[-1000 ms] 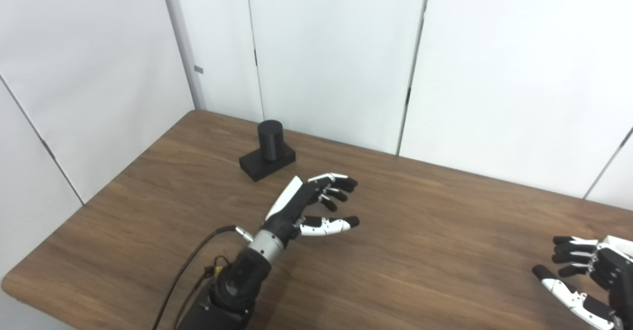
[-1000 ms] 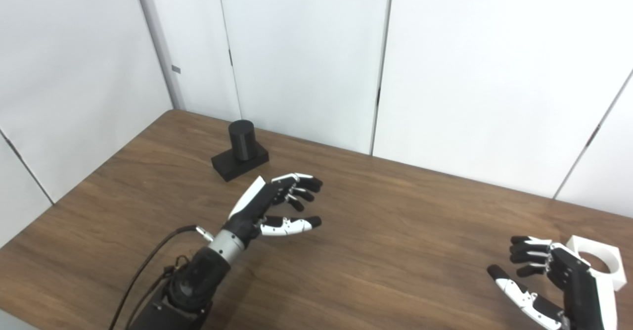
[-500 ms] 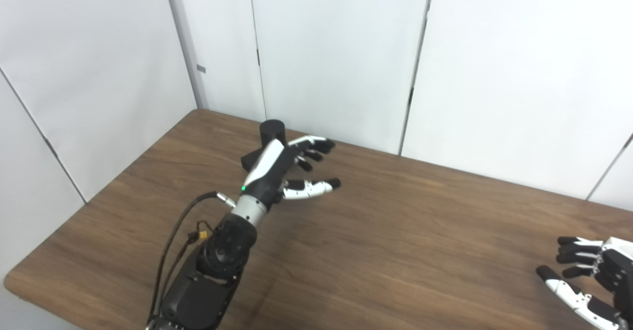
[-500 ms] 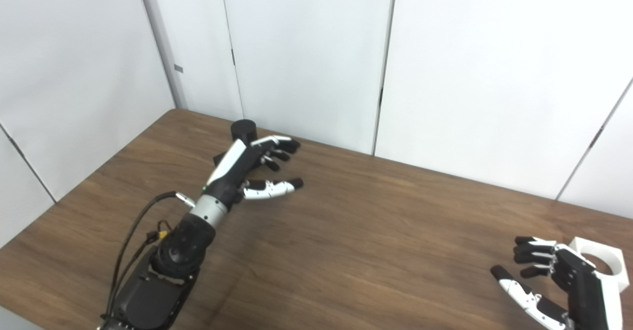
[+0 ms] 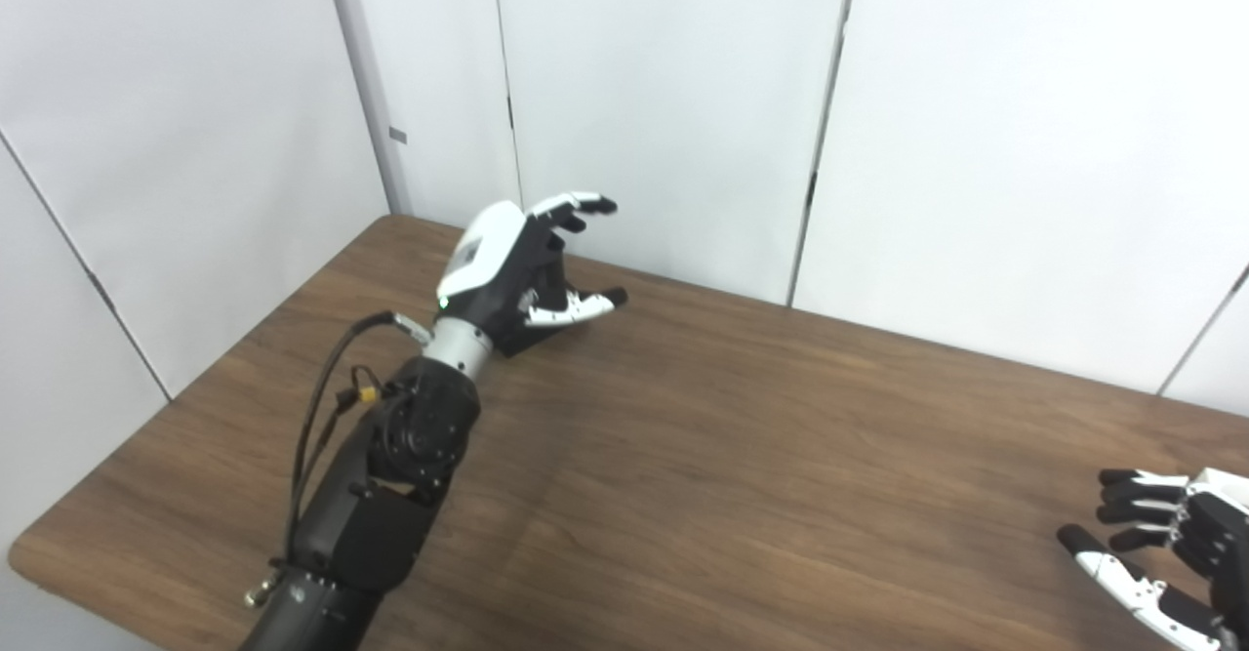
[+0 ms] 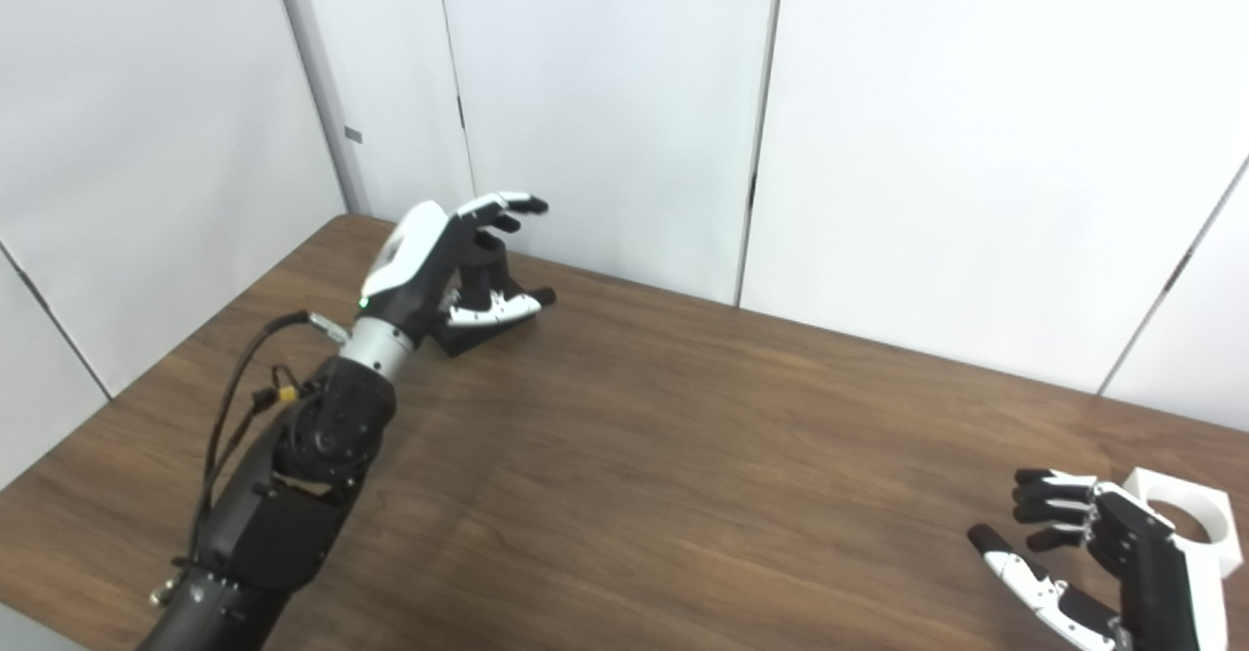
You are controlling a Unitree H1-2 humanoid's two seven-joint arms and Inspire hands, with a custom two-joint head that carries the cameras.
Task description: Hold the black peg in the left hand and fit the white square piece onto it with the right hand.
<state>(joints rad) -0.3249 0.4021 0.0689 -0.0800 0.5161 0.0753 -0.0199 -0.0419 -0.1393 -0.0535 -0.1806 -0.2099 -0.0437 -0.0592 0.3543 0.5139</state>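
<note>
While my left hand (image 6: 429,265) is cupping around the black peg (image 6: 483,275) at the table's far corner, fingers apart and not yet clamped, I'm wanting a low, square wrap. My right hand (image 6: 1107,553) is waiting, fingers spread and empty, beside the white square piece (image 6: 1186,514).

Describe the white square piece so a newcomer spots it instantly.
Start at the brown wooden table and follow its back edge to the right. Behind the right robot hand, not held, lies the white square piece. It is the only white block, with a round hole through its top.
</note>
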